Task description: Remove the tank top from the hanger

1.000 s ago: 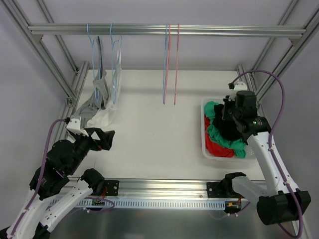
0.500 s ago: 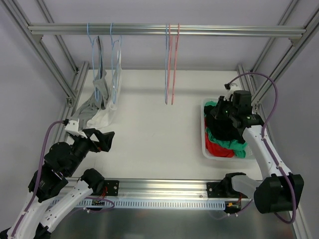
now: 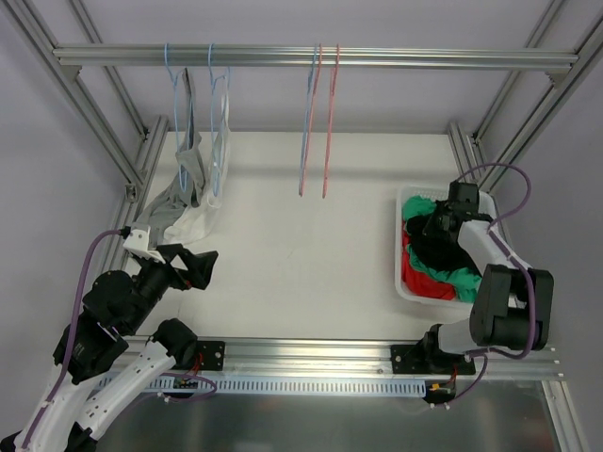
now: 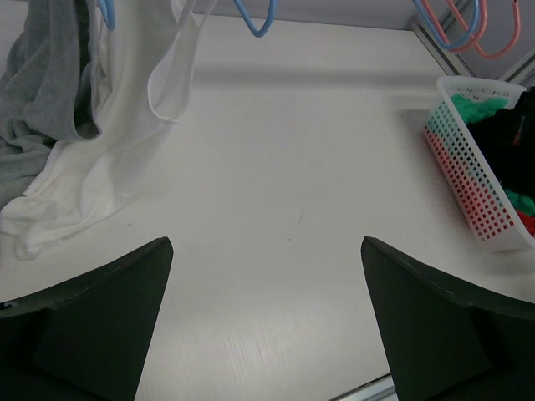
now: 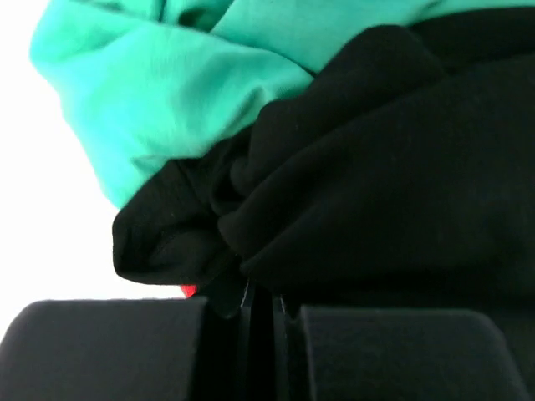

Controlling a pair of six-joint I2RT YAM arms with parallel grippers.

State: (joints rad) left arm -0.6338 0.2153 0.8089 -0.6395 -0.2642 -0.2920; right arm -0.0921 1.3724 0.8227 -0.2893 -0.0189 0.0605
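A grey tank top (image 3: 186, 160) and a white tank top (image 3: 212, 193) hang on two blue hangers (image 3: 217, 85) at the rail's left end, their hems resting on the table. Both show in the left wrist view, white (image 4: 100, 167) and grey (image 4: 42, 92). My left gripper (image 3: 200, 266) is open and empty, high over the table in front of them (image 4: 267, 317). My right gripper (image 3: 443, 221) is down in the white basket (image 3: 399, 247), shut on a fold of a black tank top (image 5: 376, 167), with a green garment (image 5: 192, 92) beside it.
An empty blue hanger (image 3: 306, 122) and two empty pink hangers (image 3: 330, 122) hang at mid-rail. The basket at the right also holds red cloth (image 3: 419, 281). Aluminium frame posts stand on both sides of the table.
My right arm has dropped lower and drawn back into the basket with the black top. The basket has slid to the right. The empty hangers swing. The left arm barely moved.
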